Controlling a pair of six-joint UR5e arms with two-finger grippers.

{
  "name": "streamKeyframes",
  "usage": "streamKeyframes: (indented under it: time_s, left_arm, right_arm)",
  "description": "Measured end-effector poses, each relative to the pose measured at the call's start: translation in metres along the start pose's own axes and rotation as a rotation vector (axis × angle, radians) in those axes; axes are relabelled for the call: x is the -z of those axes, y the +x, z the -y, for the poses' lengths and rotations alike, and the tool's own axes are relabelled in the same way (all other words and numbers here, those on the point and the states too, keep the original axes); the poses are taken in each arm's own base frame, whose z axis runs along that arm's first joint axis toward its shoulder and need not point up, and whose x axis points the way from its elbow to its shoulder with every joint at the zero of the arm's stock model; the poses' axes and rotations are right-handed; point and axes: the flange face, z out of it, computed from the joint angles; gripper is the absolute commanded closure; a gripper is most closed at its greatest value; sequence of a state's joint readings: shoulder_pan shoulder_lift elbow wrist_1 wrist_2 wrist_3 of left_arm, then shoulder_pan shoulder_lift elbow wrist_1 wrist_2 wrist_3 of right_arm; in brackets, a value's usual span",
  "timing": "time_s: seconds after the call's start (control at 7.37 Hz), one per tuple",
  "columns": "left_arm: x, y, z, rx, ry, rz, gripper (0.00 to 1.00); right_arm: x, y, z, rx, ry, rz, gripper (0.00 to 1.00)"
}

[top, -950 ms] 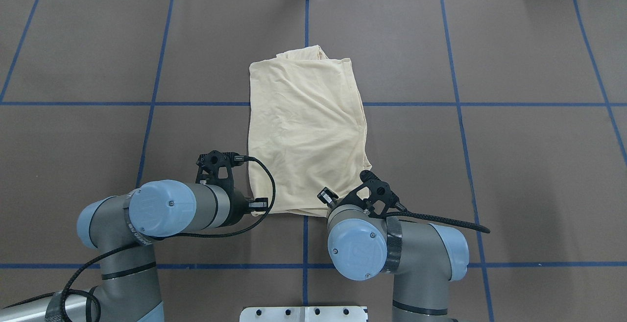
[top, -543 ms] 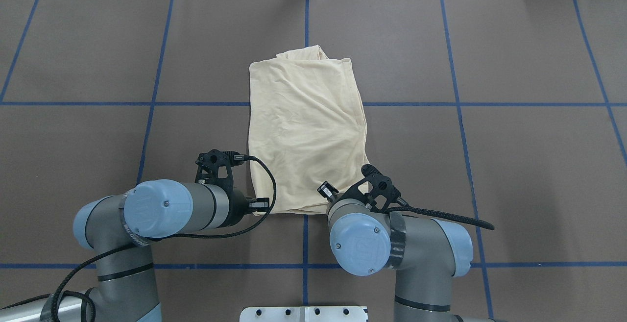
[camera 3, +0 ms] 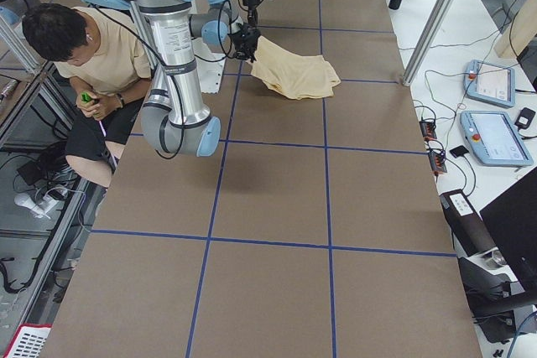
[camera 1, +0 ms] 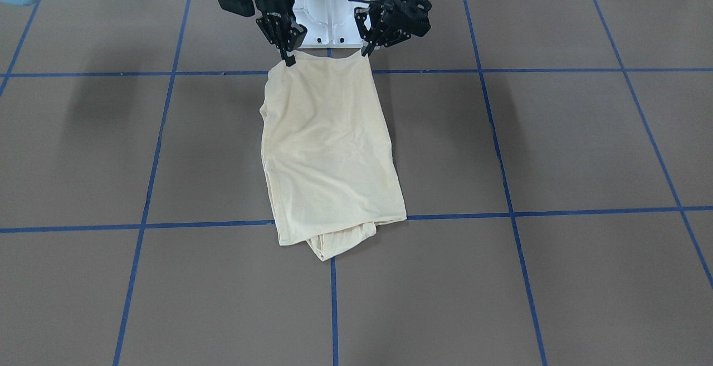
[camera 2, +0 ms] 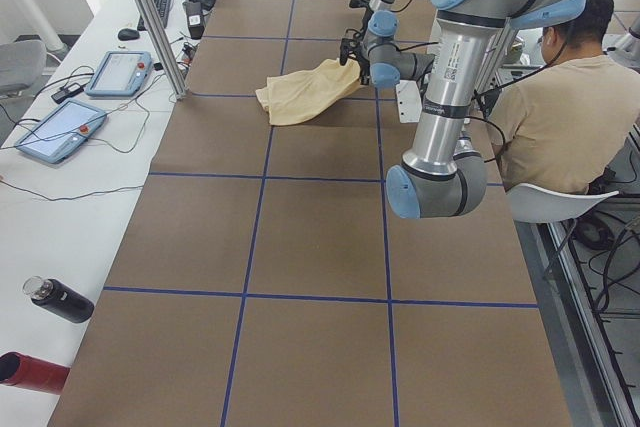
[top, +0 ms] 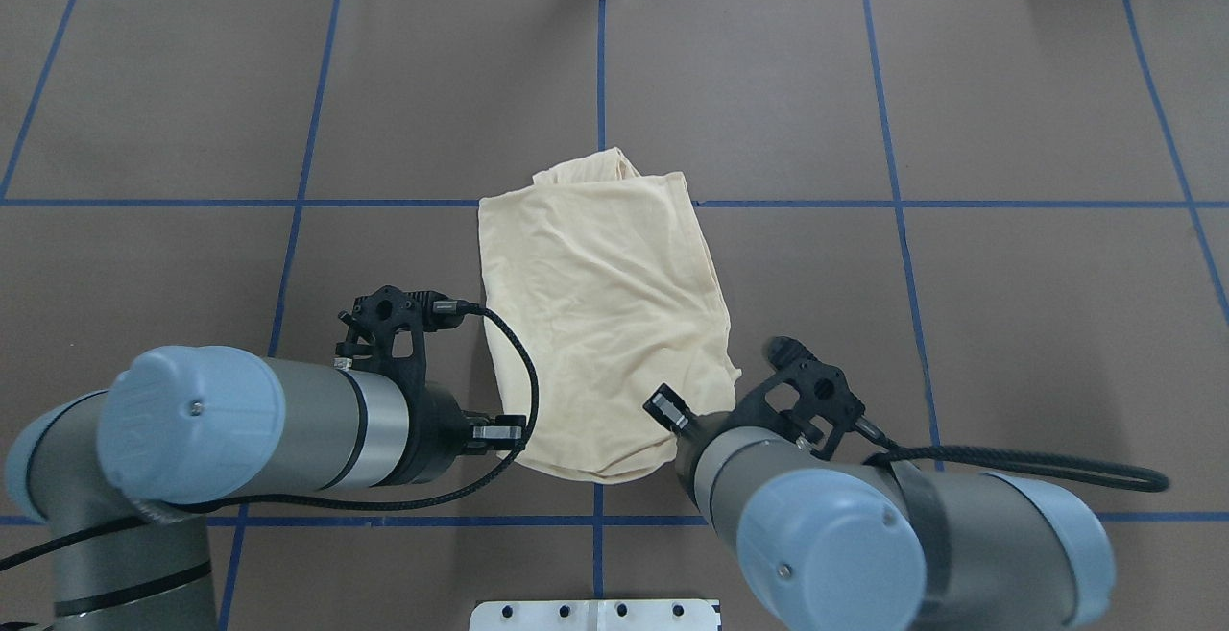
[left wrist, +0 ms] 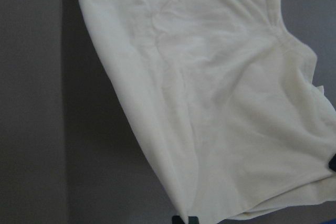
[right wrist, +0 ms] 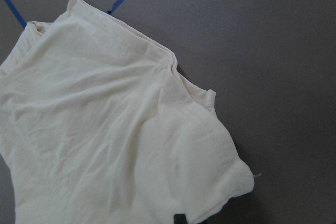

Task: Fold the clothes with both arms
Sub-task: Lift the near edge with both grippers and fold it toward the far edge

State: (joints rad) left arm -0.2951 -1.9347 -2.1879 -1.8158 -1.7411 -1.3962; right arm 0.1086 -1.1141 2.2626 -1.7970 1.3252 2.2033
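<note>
The clothes are one pale cream-yellow shirt (camera 1: 328, 149), folded into a long narrow panel on the brown table (camera 1: 557, 143). Its plain back faces up and no print shows. My left gripper (camera 1: 366, 49) is shut on one corner of the edge nearest the robot. My right gripper (camera 1: 289, 59) is shut on the other corner. That edge hangs raised between them, while the far end with a bunched sleeve lies on the table. In the overhead view the shirt (top: 600, 314) runs under both wrists and the fingertips are visible. Each wrist view shows cloth (left wrist: 210, 103) (right wrist: 105, 129) right below the camera.
The white pedestal base (camera 1: 328, 15) stands just behind the grippers. Blue tape lines (camera 1: 501, 215) divide the table. A seated person (camera 2: 560, 97) is beside the robot. Teach pendants (camera 2: 60, 132), a metal post (camera 2: 150, 17) and bottles (camera 2: 60, 299) sit along the side bench.
Both arms have drawn back toward the robot and risen. The shirt has slid toward the robot with them, and its near edge has come up off the table.
</note>
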Motion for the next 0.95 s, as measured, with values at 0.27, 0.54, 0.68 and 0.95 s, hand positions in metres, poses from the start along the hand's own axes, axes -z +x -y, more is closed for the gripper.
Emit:
streamKeyframes:
  time_s: [0.27, 0.54, 0.68, 0.95]
  left_arm:
    - [0.034, 0.013, -0.025, 0.009, -0.047, -0.017, 1.00]
    - [0.017, 0.010, -0.023, 0.015, -0.053, 0.033, 1.00]
    - [-0.003, 0.007, -0.010, 0.026, -0.035, 0.071, 1.00]
    - [-0.042, 0.001, 0.028, 0.044, 0.043, 0.151, 1.00]
  right_arm:
    - [0.051, 0.019, -0.010, 0.036, -0.050, -0.019, 1.00]
    - [0.026, 0.005, -0.002, 0.062, 0.014, -0.042, 1.00]
    - [0.000, -0.014, 0.010, 0.079, 0.055, -0.028, 1.00]
    - [-0.066, -0.046, 0.043, 0.096, 0.122, 0.021, 1.00]
